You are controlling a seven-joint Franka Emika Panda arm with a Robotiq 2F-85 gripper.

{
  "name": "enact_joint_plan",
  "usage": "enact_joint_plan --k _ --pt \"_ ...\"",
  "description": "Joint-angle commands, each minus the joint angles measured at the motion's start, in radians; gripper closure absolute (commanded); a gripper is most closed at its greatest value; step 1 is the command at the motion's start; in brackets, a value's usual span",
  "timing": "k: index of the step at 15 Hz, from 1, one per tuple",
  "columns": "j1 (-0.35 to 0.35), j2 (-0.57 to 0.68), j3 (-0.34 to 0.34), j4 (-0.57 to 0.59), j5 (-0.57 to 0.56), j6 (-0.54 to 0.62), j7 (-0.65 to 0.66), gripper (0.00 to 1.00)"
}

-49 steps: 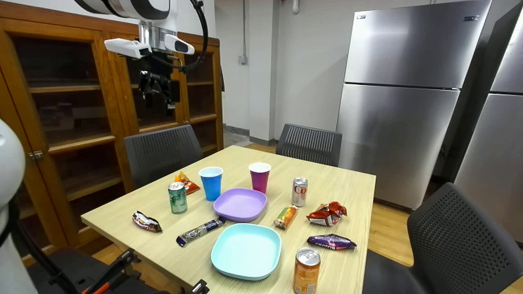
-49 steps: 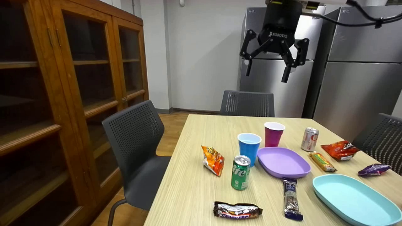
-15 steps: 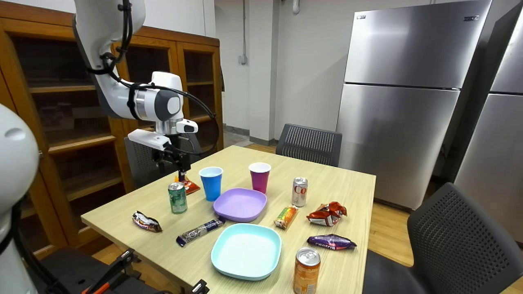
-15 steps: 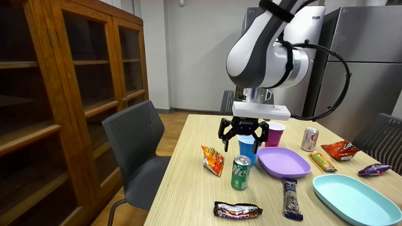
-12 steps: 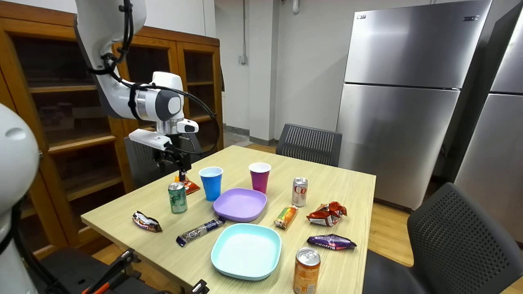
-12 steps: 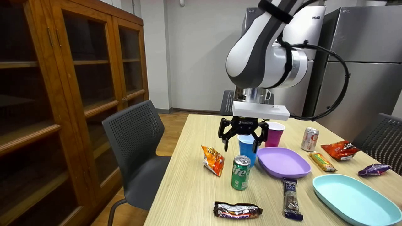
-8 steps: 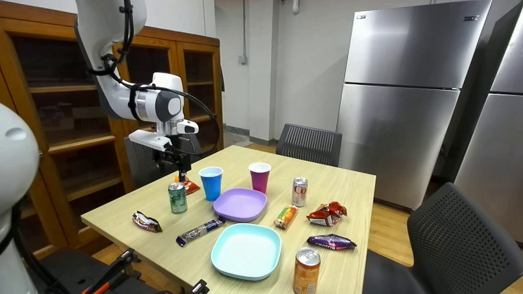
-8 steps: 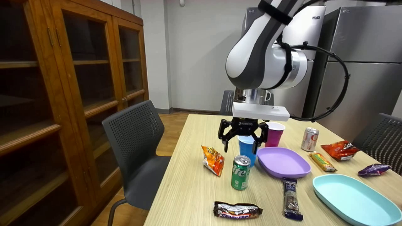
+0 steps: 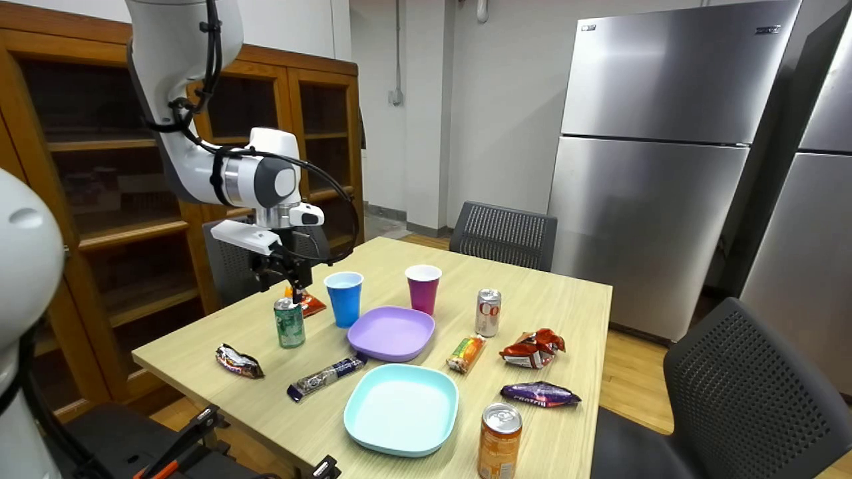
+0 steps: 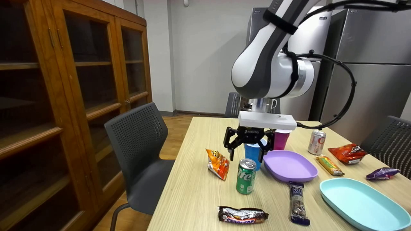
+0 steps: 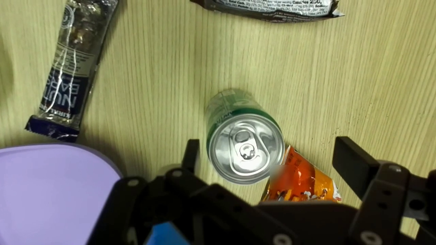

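Note:
My gripper (image 10: 246,157) is open and empty, pointing down over the table. It also shows in an exterior view (image 9: 282,285) and in the wrist view (image 11: 267,153). A green soda can (image 11: 246,149) stands upright, seen between the open fingers in the wrist view, nearer the left finger; it shows in both exterior views (image 9: 290,326) (image 10: 246,178). An orange snack bag (image 11: 306,180) lies beside the can, partly hidden by the gripper; it is also in an exterior view (image 10: 219,163). A blue cup (image 9: 345,303) stands close by, partly behind the gripper in an exterior view (image 10: 252,154).
On the table are a purple plate (image 9: 391,332), a teal plate (image 9: 401,411), a nut bar (image 10: 297,203), a Snickers bar (image 10: 243,215), a magenta cup (image 9: 423,289), a silver can (image 9: 488,313) and an orange can (image 9: 500,442). Chairs (image 10: 138,154) surround the table.
The arm has come down from high above the table to just over the green can and orange bag, lowering slightly further in the last half second. The fingers stay open; table objects have not moved.

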Motion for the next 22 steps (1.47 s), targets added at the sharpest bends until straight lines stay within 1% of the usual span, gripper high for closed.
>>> enact_joint_plan --k 1,9,14,15,16,18,19,20,21,22 --pt "0.017 0.018 -0.022 0.0 -0.02 0.018 -0.006 0.0" --pt "0.038 0.062 -0.058 0.01 -0.047 0.024 0.003 0.0" --pt "0.047 0.066 -0.062 0.007 -0.052 0.031 -0.001 0.0" --pt "0.051 0.066 -0.065 0.005 -0.056 0.039 0.001 0.25" --pt "0.054 0.067 -0.067 0.005 -0.058 0.043 0.002 0.26" --pt "0.058 0.069 -0.07 0.003 -0.064 0.052 0.001 0.42" --pt "0.059 0.069 -0.071 0.003 -0.065 0.056 0.001 0.51" --pt "0.06 0.071 -0.072 0.003 -0.066 0.06 0.002 0.58" --pt "0.062 0.072 -0.076 0.002 -0.068 0.065 0.006 0.63" --pt "0.06 0.071 -0.078 0.002 -0.067 0.067 0.003 0.63"
